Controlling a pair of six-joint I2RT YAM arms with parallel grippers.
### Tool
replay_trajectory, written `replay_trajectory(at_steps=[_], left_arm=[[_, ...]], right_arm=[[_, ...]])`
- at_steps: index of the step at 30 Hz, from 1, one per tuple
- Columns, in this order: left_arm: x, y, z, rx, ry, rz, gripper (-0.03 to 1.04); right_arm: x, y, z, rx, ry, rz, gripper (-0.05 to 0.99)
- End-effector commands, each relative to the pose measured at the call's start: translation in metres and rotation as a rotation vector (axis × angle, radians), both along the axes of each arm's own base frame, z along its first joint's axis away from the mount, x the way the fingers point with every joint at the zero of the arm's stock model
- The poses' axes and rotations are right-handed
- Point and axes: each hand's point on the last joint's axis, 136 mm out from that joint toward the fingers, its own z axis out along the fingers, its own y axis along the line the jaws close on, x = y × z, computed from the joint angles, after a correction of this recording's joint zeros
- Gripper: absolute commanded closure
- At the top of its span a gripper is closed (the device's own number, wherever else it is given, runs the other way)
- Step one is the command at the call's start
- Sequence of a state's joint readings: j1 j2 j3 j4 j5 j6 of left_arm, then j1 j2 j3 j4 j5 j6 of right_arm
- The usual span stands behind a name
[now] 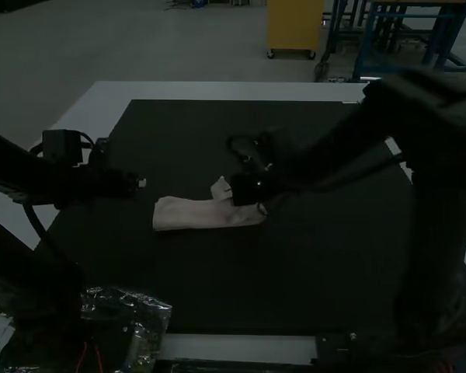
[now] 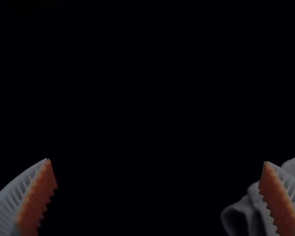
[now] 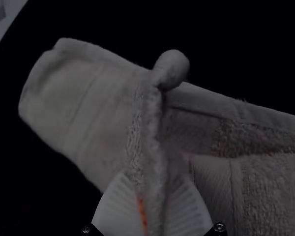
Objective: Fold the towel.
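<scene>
Record right claw (image 3: 152, 175) as clamped on a raised ridge of towel (image 3: 155, 128), left claw (image 2: 157, 161) as wide, near towel's left end. Find towel in a narrow strip on dark mat (image 1: 311, 287). Watch for skewed layers, likely from pulling one ply unsupported.

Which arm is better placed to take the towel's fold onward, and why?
The right, I'd judge. The right gripper has its fingers shut on a raised ridge of the towel, whereas the left gripper is open near one end, holding nothing.
</scene>
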State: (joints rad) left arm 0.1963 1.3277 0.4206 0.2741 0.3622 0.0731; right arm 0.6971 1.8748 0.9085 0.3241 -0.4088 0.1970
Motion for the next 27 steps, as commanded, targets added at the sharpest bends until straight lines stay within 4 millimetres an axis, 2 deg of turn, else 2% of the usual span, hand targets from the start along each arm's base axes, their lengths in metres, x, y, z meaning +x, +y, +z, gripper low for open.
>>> replay_trajectory(at_steps=[1,13,20,27], left_arm=[[0.001,0.005,-0.001,0.004,-0.002,0.024,0.04],[-0.004,0.007,-0.011,0.011,0.007,0.037,0.04],[-0.004,0.008,-0.011,0.015,0.006,0.042,0.04],[-0.004,0.009,-0.011,0.017,0.006,0.046,0.04]], right_arm=[[-0.003,0.025,0.013,0.044,-0.01,0.042,0.96],[-0.008,0.069,0.013,0.069,-0.006,0.099,0.96],[-0.003,0.088,0.012,0.086,-0.002,0.117,0.96],[-0.015,0.111,0.014,0.113,0.025,0.161,0.95]])
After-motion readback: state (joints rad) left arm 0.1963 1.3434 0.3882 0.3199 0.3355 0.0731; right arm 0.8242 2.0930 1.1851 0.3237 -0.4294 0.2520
